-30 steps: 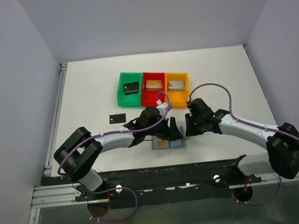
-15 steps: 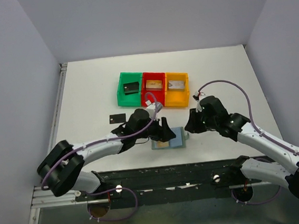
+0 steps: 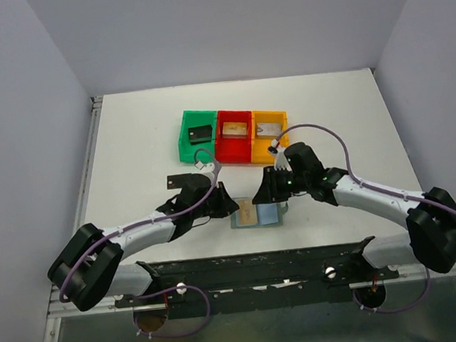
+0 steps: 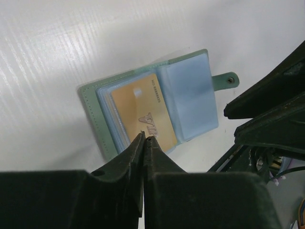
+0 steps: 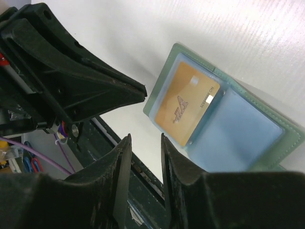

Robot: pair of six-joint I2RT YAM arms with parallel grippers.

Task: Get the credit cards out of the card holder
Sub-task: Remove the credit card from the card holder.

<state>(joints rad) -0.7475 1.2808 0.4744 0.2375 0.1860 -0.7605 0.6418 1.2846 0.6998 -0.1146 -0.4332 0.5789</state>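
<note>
Nearest the arms, the holder (image 4: 188, 95) lies open and flat on the table (image 3: 127, 132), with a gold card (image 4: 140, 112) seated in its left sleeve and further sleeves stacked beneath. Whether those hold cards cannot be told. The right-hand sleeve looks empty. The left gripper (image 4: 144, 140) hovers by the left edge of the holder with its jaws drawn together. They are in the air, not touching the card. The right gripper (image 5: 144, 143) hangs beside the holder with its jaws partly apart and nothing between them. Further out, a black card (image 3: 179, 180) lies loose on the table, well apart from the holder. At the far side, the green bin (image 3: 183, 139) holds a black card, and the red bin (image 3: 234, 150) and yellow bin (image 3: 271, 152) hold one card each. Judgement: the task is well advanced, with four cards out. At least the gold card is left to extract, and the lower sleeves need checking.
</note>
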